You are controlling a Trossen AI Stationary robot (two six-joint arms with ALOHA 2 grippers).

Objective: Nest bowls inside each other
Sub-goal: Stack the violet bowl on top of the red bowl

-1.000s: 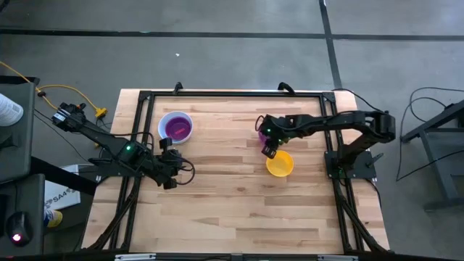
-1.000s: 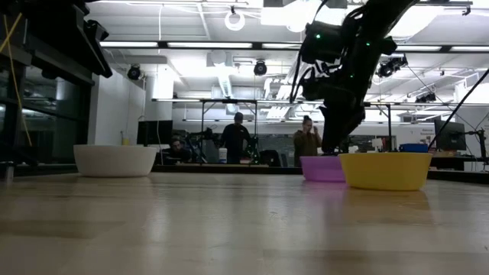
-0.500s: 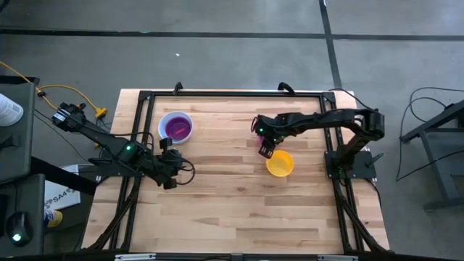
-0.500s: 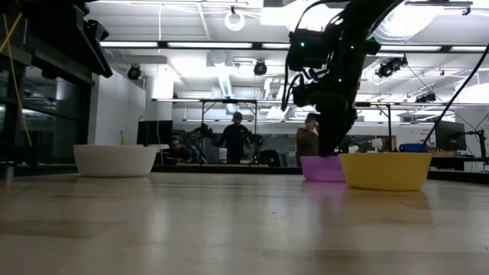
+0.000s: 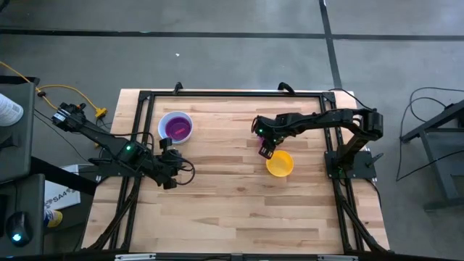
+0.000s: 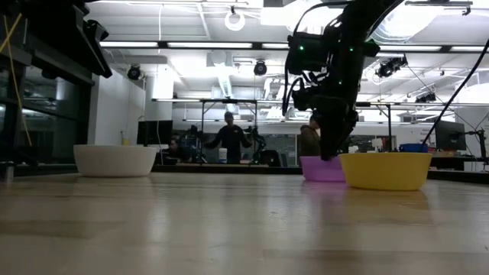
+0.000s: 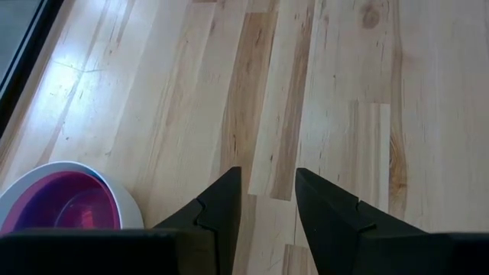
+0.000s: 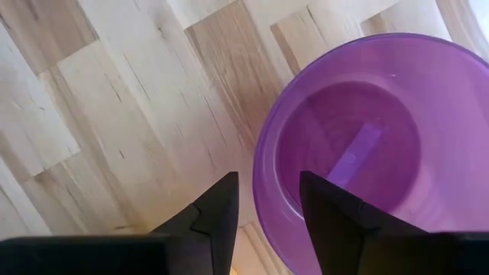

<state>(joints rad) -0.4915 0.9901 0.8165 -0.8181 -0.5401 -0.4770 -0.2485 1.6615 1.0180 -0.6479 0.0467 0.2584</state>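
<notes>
A purple bowl stands on the table next to a yellow bowl, right of the middle. My right gripper points down, open, over the purple bowl's near-left rim. One finger is inside the bowl and one outside; whether either touches the rim I cannot tell. In the low view the gripper dips behind that rim. At the far left, a white bowl holds a purplish bowl nested in it. My left gripper hangs open above bare wood just beside the white bowl.
A black frame runs along the table's far edge and both sides. The wood between the two groups of bowls and toward the near edge is bare. People move about in the room behind the table.
My right gripper has tipped more steeply downward over the purple bowl's rim and dipped a little, then stopped. The bowls have stayed in place.
</notes>
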